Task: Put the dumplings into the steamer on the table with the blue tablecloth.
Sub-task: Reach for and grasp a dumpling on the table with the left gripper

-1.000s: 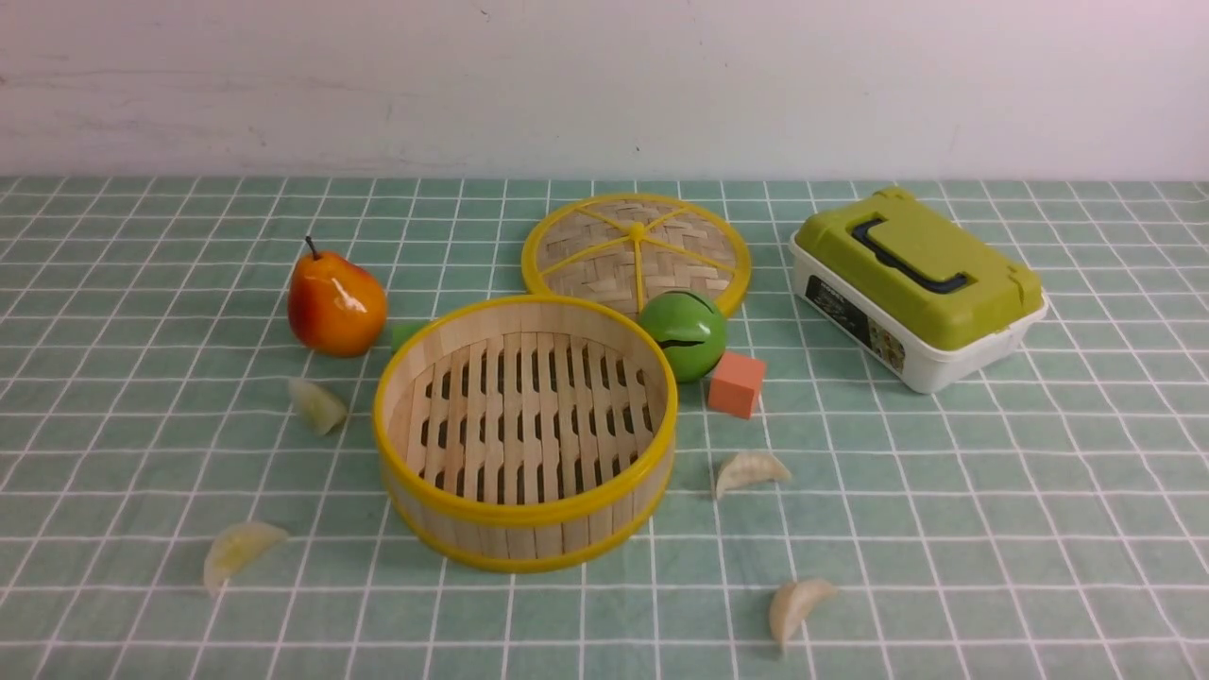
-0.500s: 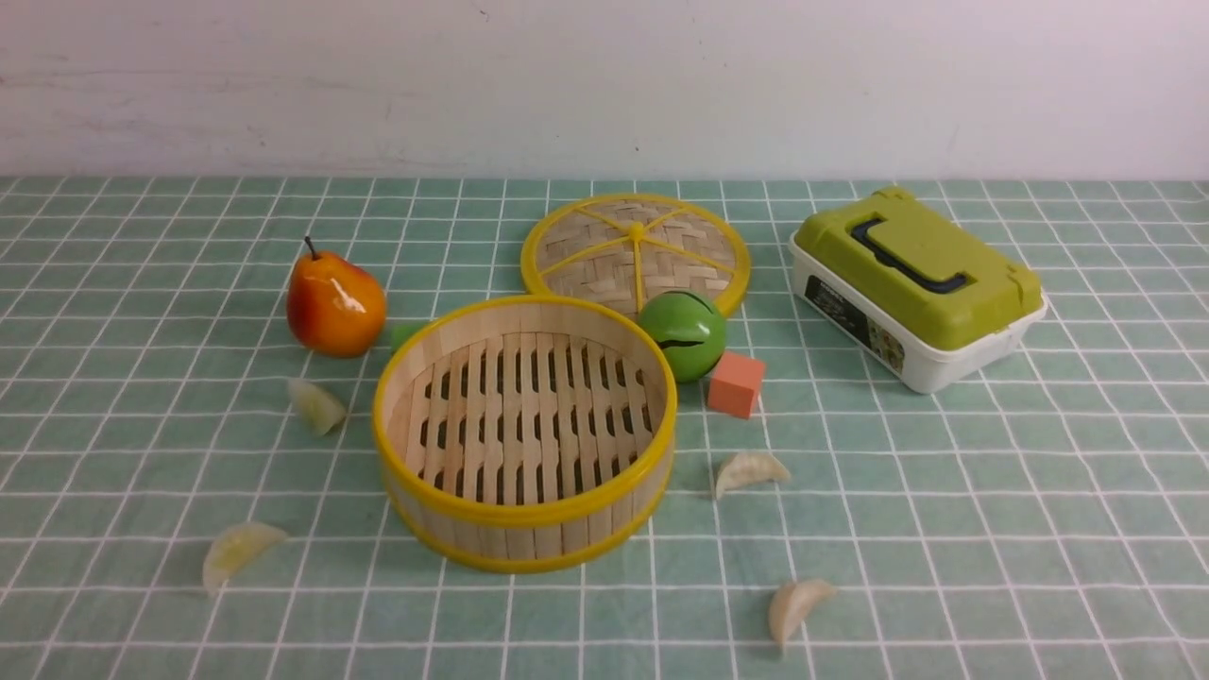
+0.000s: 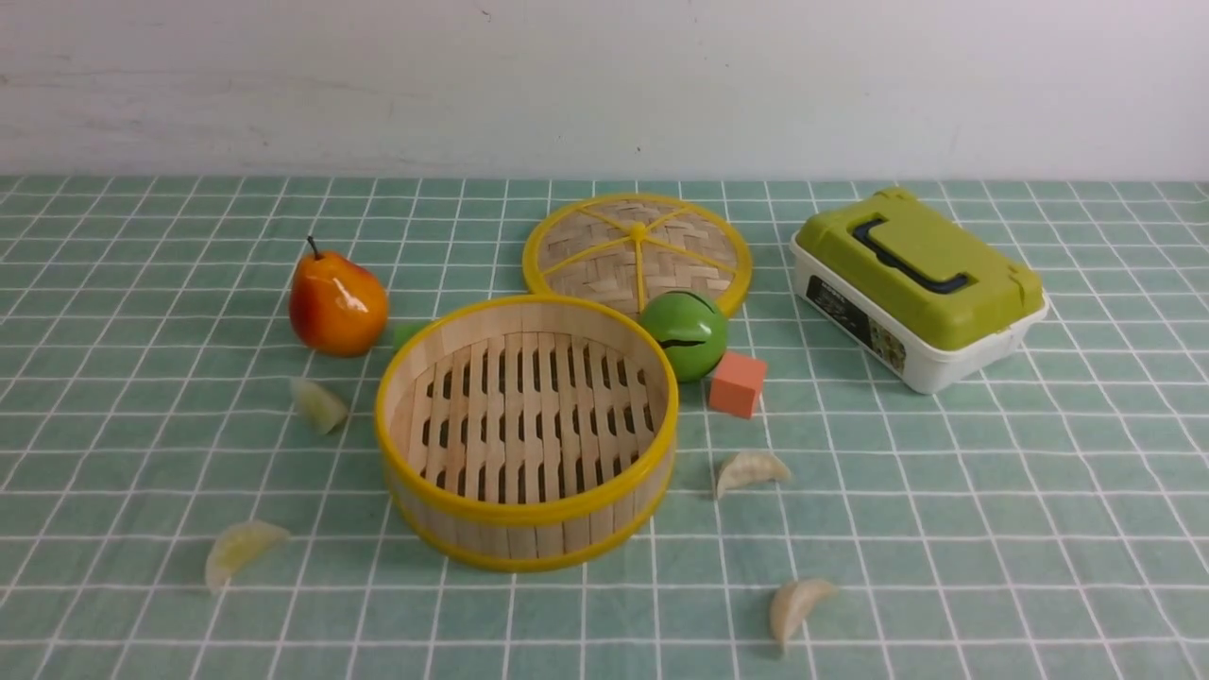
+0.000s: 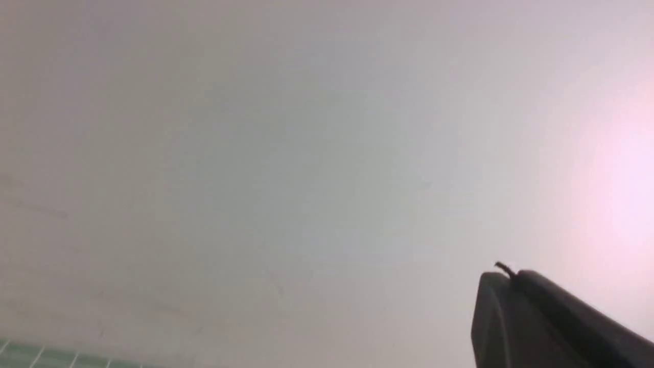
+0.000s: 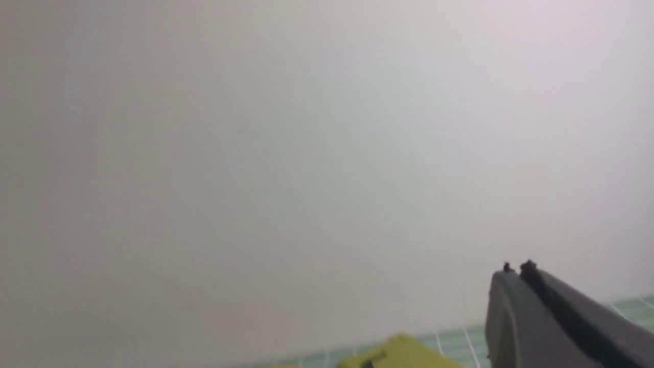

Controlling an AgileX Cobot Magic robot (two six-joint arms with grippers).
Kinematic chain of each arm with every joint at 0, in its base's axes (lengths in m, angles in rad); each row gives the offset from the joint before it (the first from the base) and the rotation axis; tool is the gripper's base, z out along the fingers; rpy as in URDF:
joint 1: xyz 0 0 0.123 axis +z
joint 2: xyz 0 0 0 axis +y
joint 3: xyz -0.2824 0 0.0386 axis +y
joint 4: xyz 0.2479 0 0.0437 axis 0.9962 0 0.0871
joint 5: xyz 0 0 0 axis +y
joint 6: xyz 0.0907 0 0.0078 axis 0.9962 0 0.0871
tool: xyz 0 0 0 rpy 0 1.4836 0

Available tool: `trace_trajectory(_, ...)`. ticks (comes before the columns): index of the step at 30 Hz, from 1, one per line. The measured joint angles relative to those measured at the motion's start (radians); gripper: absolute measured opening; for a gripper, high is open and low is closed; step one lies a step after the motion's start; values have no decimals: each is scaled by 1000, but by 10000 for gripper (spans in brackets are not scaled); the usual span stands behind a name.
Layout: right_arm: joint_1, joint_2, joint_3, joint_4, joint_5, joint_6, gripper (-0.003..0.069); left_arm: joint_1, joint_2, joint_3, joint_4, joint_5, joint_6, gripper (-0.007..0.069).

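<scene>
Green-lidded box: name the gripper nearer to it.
Likely the right. The green-lidded box sits to the robot's right and shows beyond the right gripper in its wrist view; the left gripper view holds only wall and tablecloth.

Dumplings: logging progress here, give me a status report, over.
Unclear jaws on left gripper and right gripper, both facing the wall. All four dumplings on the tablecloth, steamer empty. A green ball and the steamer lid by its far rim; opening unobstructed.

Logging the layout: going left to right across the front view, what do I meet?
Near-left dumpling → pear → steamer → green ball → orange cube → lunch box.
</scene>
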Motion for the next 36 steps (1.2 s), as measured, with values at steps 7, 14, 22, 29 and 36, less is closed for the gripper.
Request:
trace_trajectory(7,12,263,-103,-13,380,-98,-2,0,396,-127,-78,353,31,-14)
trace_trajectory(14,82,480,-117,160,665,-352,-10,0,740,-247,-209,686,182,-14)
trace_trajectory(22,100,555,-104,406,625,-603,-10,0,1045,-348,-116,707,355,97)
trace_trajectory(29,100,555,-78,504,608,-671,-10,0,1265,-381,67,595,381,384)
trace_trajectory(36,100,555,-76,513,608,-686,-4,0,1423,-399,177,510,300,409)
